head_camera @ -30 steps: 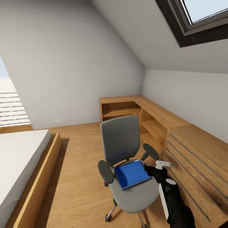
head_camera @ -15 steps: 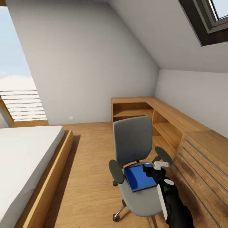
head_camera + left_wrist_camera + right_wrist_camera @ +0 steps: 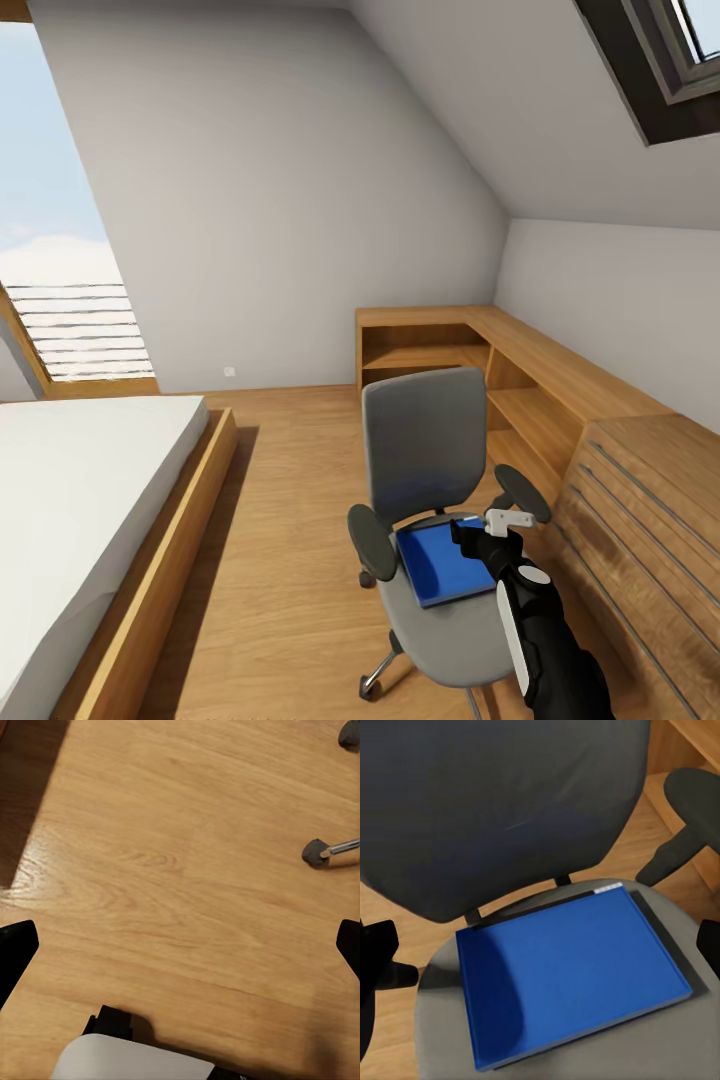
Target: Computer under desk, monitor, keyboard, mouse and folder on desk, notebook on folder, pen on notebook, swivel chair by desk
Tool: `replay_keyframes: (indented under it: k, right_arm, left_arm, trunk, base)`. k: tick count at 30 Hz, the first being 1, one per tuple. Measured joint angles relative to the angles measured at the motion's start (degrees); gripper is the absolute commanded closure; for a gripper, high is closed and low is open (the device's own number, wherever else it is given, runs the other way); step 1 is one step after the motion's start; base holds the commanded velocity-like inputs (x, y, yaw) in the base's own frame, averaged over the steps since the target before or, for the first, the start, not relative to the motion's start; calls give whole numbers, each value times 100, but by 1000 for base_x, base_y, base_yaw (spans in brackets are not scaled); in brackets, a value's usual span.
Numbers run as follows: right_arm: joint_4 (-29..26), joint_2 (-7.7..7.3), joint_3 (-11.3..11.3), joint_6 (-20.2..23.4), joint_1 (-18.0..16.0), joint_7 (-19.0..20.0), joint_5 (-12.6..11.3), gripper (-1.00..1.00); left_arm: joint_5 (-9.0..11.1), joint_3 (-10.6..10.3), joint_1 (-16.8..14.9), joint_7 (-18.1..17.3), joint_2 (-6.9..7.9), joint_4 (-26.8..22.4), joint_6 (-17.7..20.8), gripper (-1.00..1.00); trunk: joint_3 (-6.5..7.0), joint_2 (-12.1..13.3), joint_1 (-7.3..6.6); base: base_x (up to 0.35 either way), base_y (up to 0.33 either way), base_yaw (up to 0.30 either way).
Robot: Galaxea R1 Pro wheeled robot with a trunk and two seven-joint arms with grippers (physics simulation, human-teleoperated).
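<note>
The grey swivel chair point(image 3: 425, 450) stands on the wooden floor by the right-hand wooden units. A blue folder point(image 3: 443, 563) lies flat on its seat, seen close up as the blue folder point(image 3: 570, 975) in the right wrist view. My right gripper point(image 3: 470, 538) hovers just above the folder's right edge, between the chair's armrests. In the right wrist view the right gripper point(image 3: 540, 952) is open wide, with nothing between its fingers. My left gripper point(image 3: 180, 949) is open over bare floor, near a chair caster point(image 3: 315, 853). Computer, monitor, keyboard, mouse, notebook and pen are out of view.
A low wooden corner shelf unit point(image 3: 530, 355) runs along the far and right walls, ending in a slatted drawer block point(image 3: 640, 500) beside my right arm. A bed point(image 3: 80, 480) with a wooden frame fills the left. Open floor point(image 3: 290, 480) lies between bed and chair.
The camera has turned, so the whole room has slid right in the picture and more of the bed and window shows. My right gripper stays over the folder.
</note>
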Motion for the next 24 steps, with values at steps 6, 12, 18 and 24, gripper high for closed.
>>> replay_keyframes:
  k: [6,12,18,24]
  right_arm:
    - [1,-3,-2,-1,0,1,0,-100]
    - [1,-5,-3,-1,0,1,0,-100]
    - [4,-4,-3,0,0,4,0,-100]
    - [8,-4,0,0,0,1,0,-100]
  left_arm:
    - [4,0,0,1,5,0,-12,-100]
    - [6,0,0,1,6,0,-16,-100]
    - [8,0,0,2,6,0,-15,-100]
    - [8,0,0,6,6,0,-15,-100]
  trunk:
    - [0,0,-2]
    - [0,0,-2]
    - [0,0,-2]
    - [0,0,-2]
  base:
    - [168,58,0]
    - [278,109,0]
    - [292,25,0]
    - [280,-29,0]
